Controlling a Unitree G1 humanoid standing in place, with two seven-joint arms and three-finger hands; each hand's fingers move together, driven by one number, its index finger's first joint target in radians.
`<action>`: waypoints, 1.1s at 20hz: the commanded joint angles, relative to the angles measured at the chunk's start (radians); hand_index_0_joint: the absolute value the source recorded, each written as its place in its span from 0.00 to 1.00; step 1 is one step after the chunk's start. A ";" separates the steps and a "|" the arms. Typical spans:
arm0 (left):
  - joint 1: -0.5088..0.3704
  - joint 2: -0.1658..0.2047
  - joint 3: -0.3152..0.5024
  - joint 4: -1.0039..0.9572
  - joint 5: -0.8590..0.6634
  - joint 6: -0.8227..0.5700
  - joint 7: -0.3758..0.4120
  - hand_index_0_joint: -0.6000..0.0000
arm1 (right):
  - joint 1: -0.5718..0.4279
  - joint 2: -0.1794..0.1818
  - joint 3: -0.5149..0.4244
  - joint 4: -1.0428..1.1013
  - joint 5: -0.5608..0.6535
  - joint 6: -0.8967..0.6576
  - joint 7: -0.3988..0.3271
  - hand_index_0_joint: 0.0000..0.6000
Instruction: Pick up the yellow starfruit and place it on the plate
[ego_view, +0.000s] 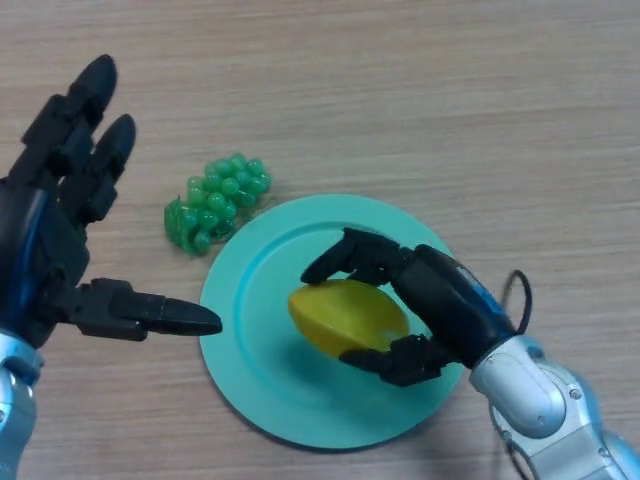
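The yellow starfruit (345, 315) lies over the middle of the teal plate (260, 370). My right hand (440, 300) comes in from the lower right and its fingers and thumb curl round the fruit from above and below. Whether the fruit rests on the plate or hangs just above it I cannot tell. My left hand (60, 220) hovers at the left edge, open, with fingers pointing up and thumb stretched toward the plate's rim, holding nothing.
A bunch of green grapes (215, 203) lies on the wooden table (450, 100), touching the plate's upper left rim, between my left hand and the plate.
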 joint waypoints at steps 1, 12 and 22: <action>-0.017 0.032 0.070 -0.083 -0.025 -0.124 0.028 1.00 | -0.059 0.005 -0.047 -0.082 0.021 -0.051 -0.091 1.00; -0.019 0.033 0.068 -0.097 0.030 -0.141 0.015 1.00 | -0.028 0.005 -0.062 -0.219 -0.007 0.043 0.013 0.00; -0.026 0.027 0.041 -0.071 0.018 -0.141 0.027 1.00 | 0.030 0.002 -0.336 -0.482 0.309 0.271 0.094 0.00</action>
